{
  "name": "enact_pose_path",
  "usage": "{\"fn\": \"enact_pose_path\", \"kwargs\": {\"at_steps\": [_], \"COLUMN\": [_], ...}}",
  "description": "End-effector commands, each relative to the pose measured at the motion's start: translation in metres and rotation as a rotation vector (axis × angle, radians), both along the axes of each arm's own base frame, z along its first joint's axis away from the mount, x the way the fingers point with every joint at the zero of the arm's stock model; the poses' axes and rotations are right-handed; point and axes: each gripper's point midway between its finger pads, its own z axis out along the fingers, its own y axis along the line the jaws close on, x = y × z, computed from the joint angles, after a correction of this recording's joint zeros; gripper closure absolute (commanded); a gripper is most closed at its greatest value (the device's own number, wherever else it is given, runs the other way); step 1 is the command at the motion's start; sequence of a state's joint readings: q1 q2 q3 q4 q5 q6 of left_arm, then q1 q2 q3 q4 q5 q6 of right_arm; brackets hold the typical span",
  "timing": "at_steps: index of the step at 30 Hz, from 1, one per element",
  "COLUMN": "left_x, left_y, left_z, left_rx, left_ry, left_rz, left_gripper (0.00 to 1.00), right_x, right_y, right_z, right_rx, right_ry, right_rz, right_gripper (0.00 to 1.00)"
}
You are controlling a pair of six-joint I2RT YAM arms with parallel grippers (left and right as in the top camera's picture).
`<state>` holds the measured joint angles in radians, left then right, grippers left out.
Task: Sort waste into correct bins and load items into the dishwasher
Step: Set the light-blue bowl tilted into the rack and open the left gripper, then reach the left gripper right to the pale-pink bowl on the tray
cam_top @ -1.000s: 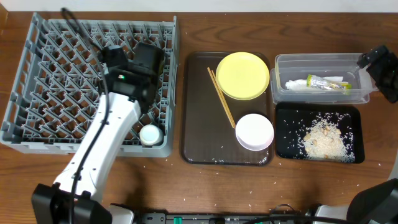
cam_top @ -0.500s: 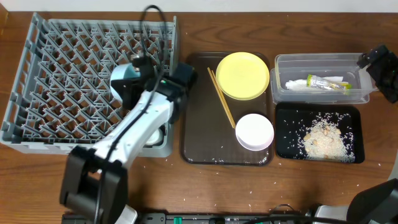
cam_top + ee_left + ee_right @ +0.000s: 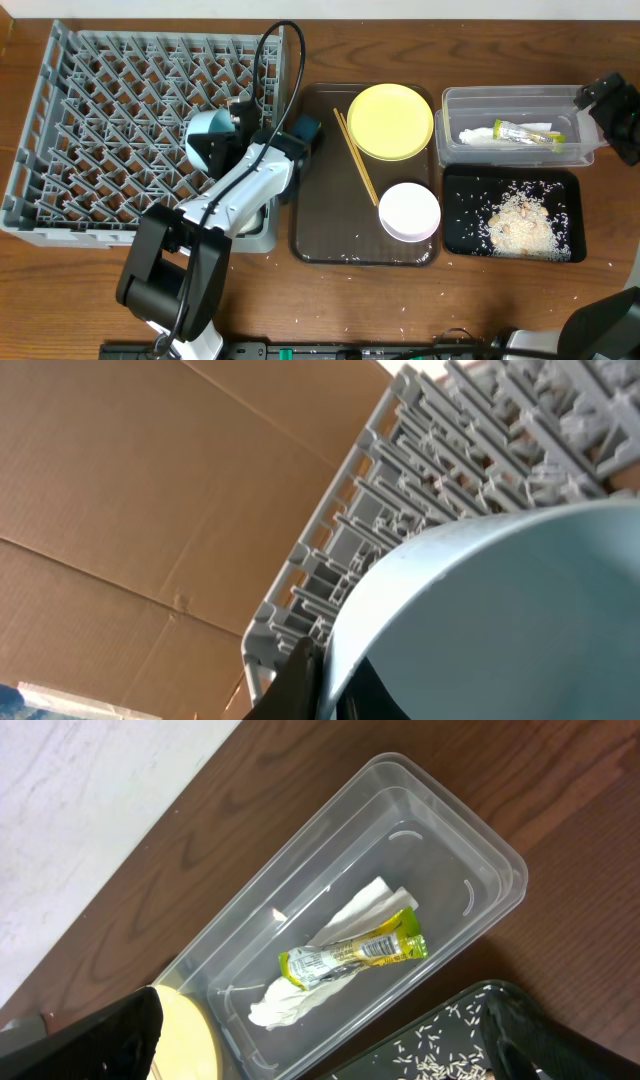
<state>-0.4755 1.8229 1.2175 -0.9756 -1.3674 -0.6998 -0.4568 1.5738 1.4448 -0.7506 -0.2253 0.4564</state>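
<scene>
Two claws: my left claw pinches the light blue bowl at the dish rack's 3 o'clock; my right claw gapes empty.

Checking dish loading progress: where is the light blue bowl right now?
In the overhead view, the light blue bowl is tilted on edge over the right side of the grey dish rack, pinched by the left gripper, left of the brown tray.

Dark brown serving tray, wooden table, cardboard sheet
</scene>
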Motion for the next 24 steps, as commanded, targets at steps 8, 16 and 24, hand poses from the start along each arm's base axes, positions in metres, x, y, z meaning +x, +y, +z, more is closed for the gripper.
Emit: {"fn": "enact_pose_path", "kwargs": {"at_steps": [8, 16, 24], "left_x": [-0.006, -0.015, -0.028], "left_y": [-0.013, -0.041, -0.052], "left_z": [-0.02, -0.041, -0.069], "left_rx": [-0.055, -0.14, -0.306], "left_ry": [0.063, 0.171, 0.286], "left_rz": [-0.03, -0.095, -0.075], "left_gripper": [0.92, 0.88, 0.49], "right_x": [0.001, 0.001, 0.001], "right_y": [-0.001, 0.0, 0.0], "right_z": [0.003, 0.003, 0.003], "right_rx": [0.007, 0.007, 0.007], "right_ry": [-0.006, -0.007, -0.007], "right_rz": [-0.007, -0.007, -0.007], "right_gripper": [0.01, 0.01, 0.01]}}
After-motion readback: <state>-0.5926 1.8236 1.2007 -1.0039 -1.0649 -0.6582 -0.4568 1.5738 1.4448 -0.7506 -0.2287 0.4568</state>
